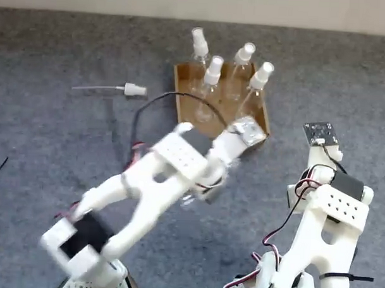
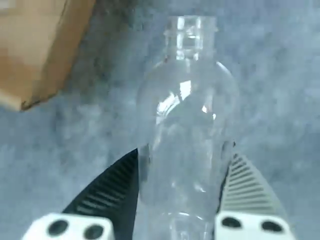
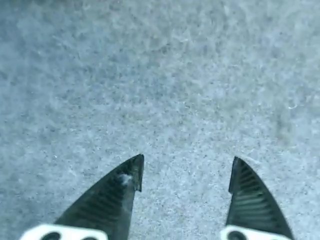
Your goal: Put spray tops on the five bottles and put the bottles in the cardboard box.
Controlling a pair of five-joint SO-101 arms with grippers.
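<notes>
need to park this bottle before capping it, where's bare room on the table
Bare: carpet left of the cardboard box, in front of the loose spray top; carpet under the open right hand, right of the box. Crowded: the box with four capped bottles, and its near corner, where the left hand grips the uncapped bottle.

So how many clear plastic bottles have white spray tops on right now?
4, all standing in the brown cardboard box: back-left bottle, back-right bottle, front-left bottle, front-right bottle. A fifth, uncapped bottle sits in the left gripper.

Grey table (image 1: 47, 139) with box (image 1: 180, 87), spray top (image 1: 132, 89)
</notes>
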